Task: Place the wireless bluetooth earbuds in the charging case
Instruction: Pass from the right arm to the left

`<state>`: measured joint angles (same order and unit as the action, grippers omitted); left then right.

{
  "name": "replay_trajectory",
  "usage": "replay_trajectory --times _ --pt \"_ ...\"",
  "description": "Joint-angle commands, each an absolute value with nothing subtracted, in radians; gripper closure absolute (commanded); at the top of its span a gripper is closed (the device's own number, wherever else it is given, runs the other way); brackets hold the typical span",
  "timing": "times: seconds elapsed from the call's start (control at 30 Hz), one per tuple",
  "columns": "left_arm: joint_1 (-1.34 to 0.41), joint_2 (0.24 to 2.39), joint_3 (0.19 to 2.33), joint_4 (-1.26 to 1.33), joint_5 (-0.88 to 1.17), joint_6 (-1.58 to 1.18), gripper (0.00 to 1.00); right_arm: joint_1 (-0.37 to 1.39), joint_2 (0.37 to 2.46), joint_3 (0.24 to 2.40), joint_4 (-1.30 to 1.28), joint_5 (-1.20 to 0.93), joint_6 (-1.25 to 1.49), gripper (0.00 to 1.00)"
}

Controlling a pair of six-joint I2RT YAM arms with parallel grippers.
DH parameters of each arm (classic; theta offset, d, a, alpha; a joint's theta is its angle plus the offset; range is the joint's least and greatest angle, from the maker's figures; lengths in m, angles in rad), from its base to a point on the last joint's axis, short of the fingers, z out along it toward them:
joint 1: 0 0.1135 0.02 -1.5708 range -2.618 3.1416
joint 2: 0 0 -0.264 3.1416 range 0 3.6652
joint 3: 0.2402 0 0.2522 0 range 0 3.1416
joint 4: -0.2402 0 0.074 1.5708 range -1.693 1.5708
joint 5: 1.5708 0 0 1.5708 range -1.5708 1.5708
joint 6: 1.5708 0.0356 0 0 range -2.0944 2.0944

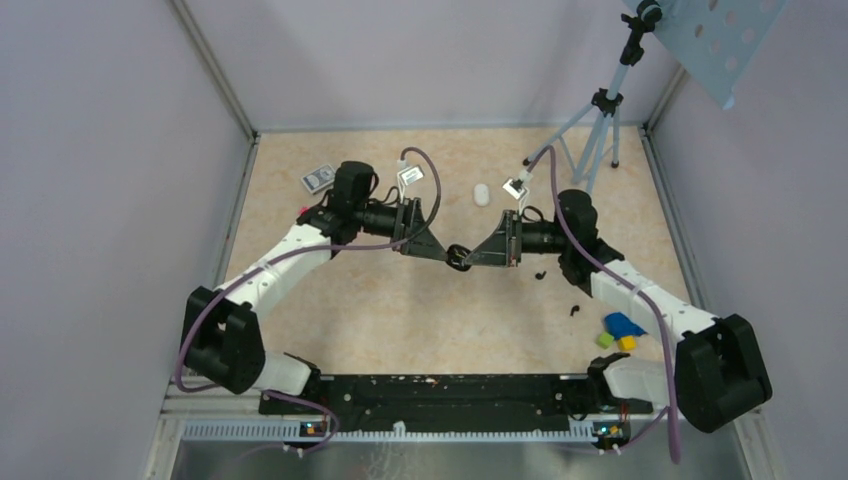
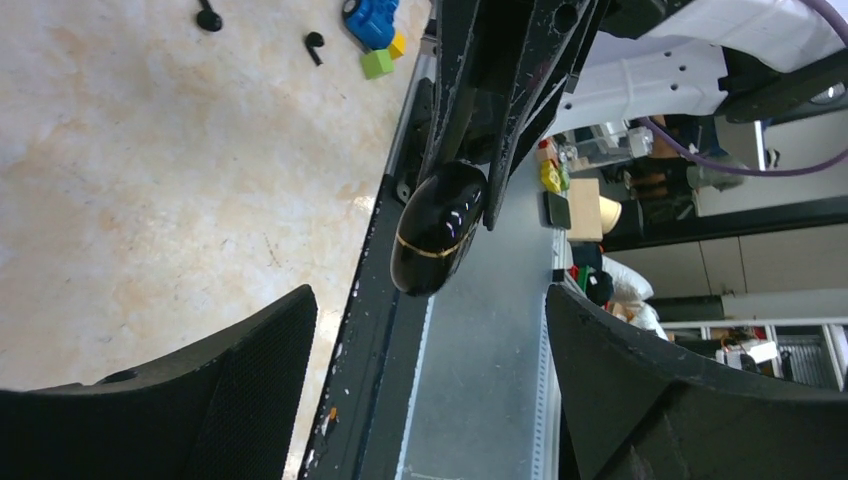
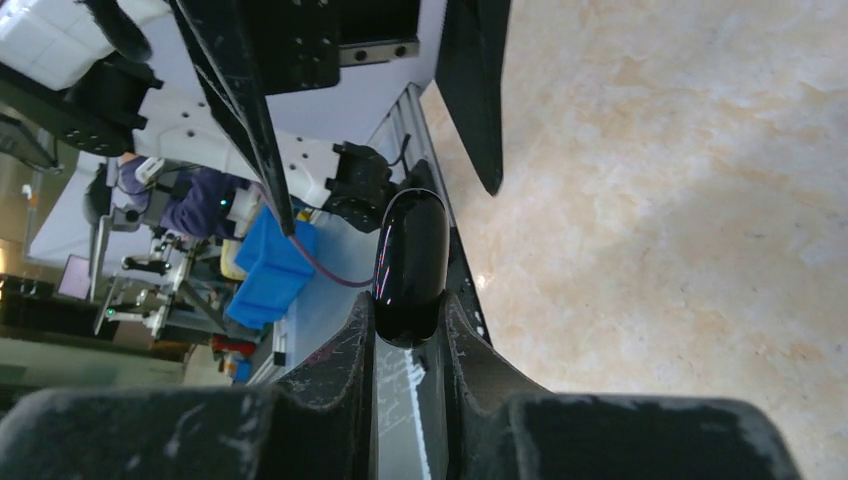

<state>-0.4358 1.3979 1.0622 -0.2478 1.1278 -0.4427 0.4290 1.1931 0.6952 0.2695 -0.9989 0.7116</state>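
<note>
A glossy black charging case (image 1: pixel 460 262) with a thin gold seam hangs above the table's middle, lid toward my left gripper. My right gripper (image 1: pixel 468 259) is shut on it; in the right wrist view the case (image 3: pixel 410 250) sits pinched between the fingers (image 3: pixel 408 305). My left gripper (image 1: pixel 450 254) faces it, open, with its fingers on either side of the case's free end and not touching. In the left wrist view (image 2: pixel 430 310) the case (image 2: pixel 438 228) lies just beyond the fingertips. Two black earbuds (image 1: pixel 540 274) (image 1: pixel 575 309) lie on the table to the right, also in the left wrist view (image 2: pixel 208 17) (image 2: pixel 314 45). No white earbuds are visible.
Blue, green and yellow toy blocks (image 1: pixel 620 330) lie near the right arm's base. A small white oval object (image 1: pixel 481 194) lies behind the grippers. A small flat box (image 1: pixel 318 178) sits at the back left, a tripod (image 1: pixel 598 130) at the back right.
</note>
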Motion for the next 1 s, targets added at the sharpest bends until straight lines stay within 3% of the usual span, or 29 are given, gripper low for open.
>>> replay_trajectory --times 0.0,0.13,0.37,0.5,0.7,0.97 --pt "-0.479 1.418 1.069 -0.095 1.216 -0.517 0.12 0.435 1.215 0.707 0.474 -1.095 0.797 1.0" --pt "-0.515 1.461 1.107 -0.147 1.208 -0.504 0.15 0.451 1.239 0.708 0.507 -1.108 0.816 1.0" --pt "-0.536 1.462 1.113 -0.132 1.203 -0.521 0.39 0.454 1.267 0.715 0.52 -1.116 0.816 1.0" --pt "-0.535 1.462 1.11 -0.112 1.198 -0.538 0.38 0.453 1.267 0.711 0.512 -1.118 0.809 1.0" --pt "-0.532 1.46 1.117 -0.102 1.194 -0.538 0.26 0.453 1.248 0.704 0.477 -1.102 0.793 1.0" --pt "-0.519 1.45 1.1 -0.063 1.214 -0.567 0.41 0.453 1.226 0.703 0.399 -1.094 0.742 1.0"
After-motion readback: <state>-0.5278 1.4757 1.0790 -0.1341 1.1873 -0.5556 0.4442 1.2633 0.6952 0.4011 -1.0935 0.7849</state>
